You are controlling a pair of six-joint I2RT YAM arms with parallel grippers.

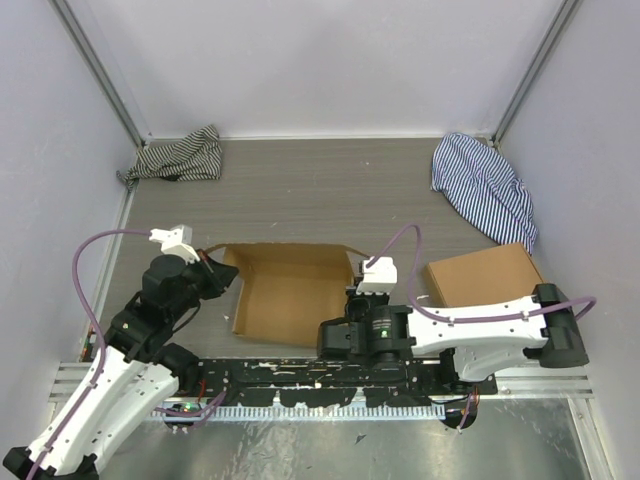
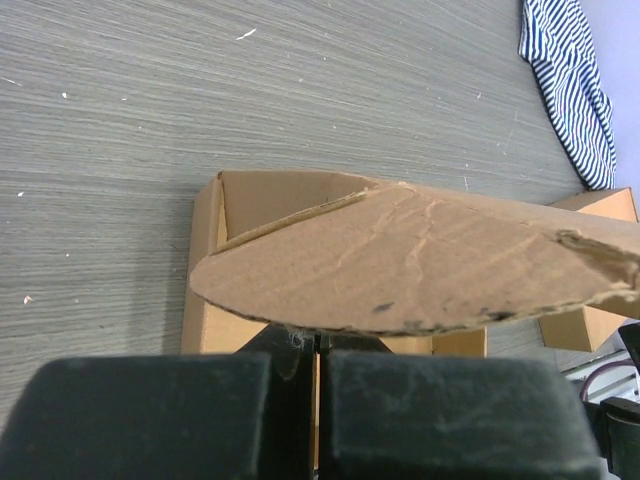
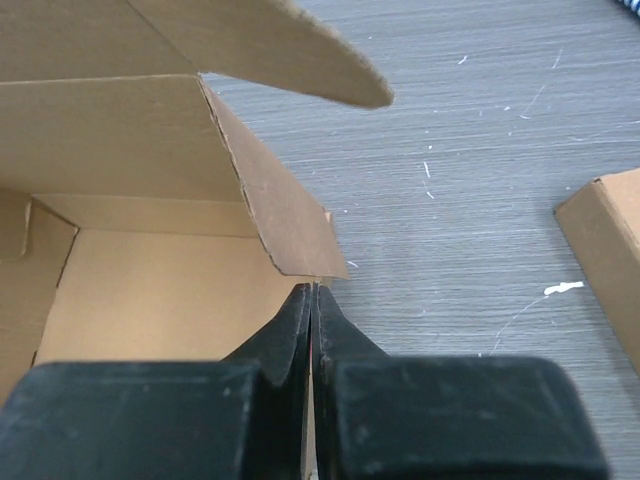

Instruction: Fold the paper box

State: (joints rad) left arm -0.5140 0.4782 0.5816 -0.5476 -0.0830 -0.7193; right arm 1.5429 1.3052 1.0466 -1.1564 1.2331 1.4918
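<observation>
L hand (image 2: 316,345) & R hand (image 3: 313,298) both clamped on paper box (image 1: 290,292) edges.

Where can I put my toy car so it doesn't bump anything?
The biggest bare patch is the back middle of the table, between the dark striped cloth and the blue striped cloth, behind the paper box. Near the front is crowded: the left arm reaches the paper box, and the right arm crosses the gap between it and the second box.

A dark striped cloth (image 1: 178,157) lies bunched in the table's (image 1: 320,190) far left corner. A blue striped cloth (image 1: 485,188) lies far right, and a closed box (image 1: 483,275) sits just nearer.
</observation>
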